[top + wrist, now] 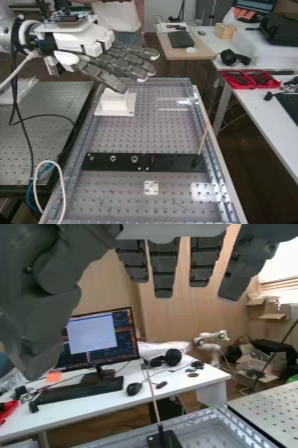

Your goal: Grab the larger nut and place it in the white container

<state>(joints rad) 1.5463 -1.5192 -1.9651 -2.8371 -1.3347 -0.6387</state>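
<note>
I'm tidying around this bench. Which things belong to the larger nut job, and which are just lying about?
For the job:
- hand
- larger nut
- black bar under it
- white box, likely the container

Lying about:
- smaller nut
- bearing
- keyboard
- mouse
- headphones

Monitor [100,338] and keyboard [78,388] on white desk [166,385], mouse [134,388] beside keyboard.

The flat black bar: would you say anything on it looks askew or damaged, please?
Nothing clearly odd: the bar lies flat, the larger nut and bearing stand in line. The thin rod looks slanted, perhaps only from the viewing angle.
</note>
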